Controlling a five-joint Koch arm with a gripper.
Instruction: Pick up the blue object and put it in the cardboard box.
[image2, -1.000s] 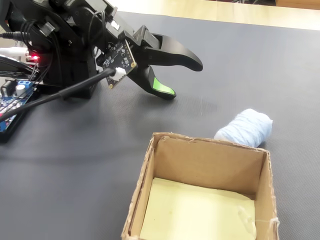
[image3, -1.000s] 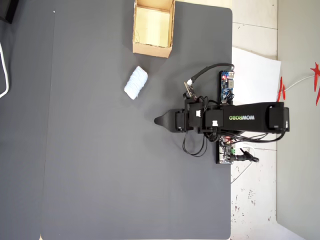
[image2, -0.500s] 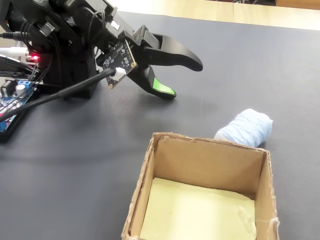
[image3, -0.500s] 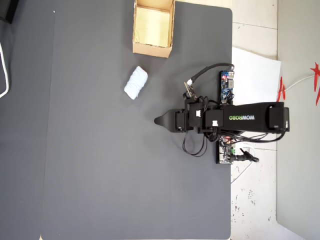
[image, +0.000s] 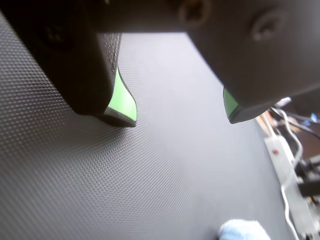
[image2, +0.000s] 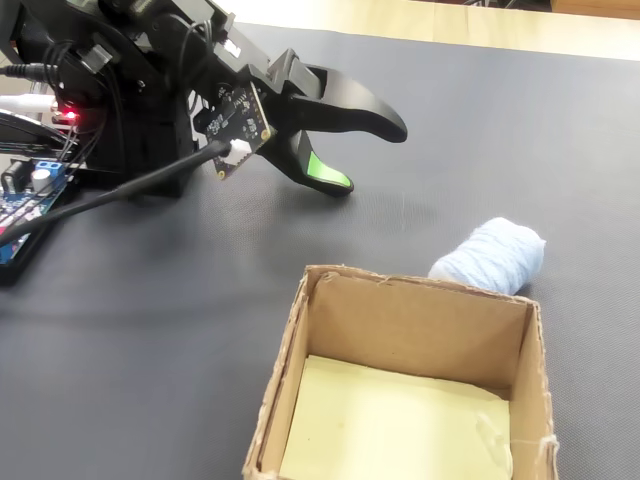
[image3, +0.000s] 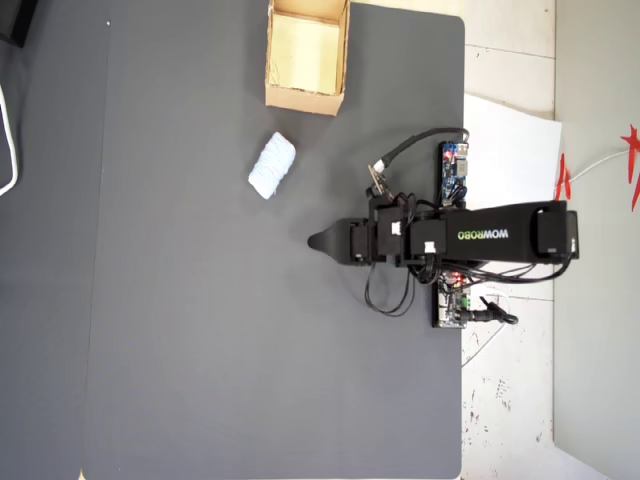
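- The blue object (image2: 492, 255) lies on the dark mat of the counter (image2: 560, 130), just beside the outside of the cardboard box (image2: 300, 370), near one of its corners. Nothing holds it.
- In the overhead view the blue object (image3: 271, 167) is between the cardboard box (image3: 306, 98) and the arm, but well apart from the arm.
- The box is open at the top and only its pale yellowish bottom is seen, so nothing is placed inside yet.
- The gripper (image2: 365, 155) hangs low over the mat with its jaws wide apart and nothing between them; the green pads (image: 122, 100) are clearly separated in the wrist view.
- In the wrist view only a small part of the blue object (image: 242, 231) shows at the bottom edge, outside the jaws.
- In my judgement the task is at its beginning: reaching, grasping, lifting and dropping in the box are all left to do.
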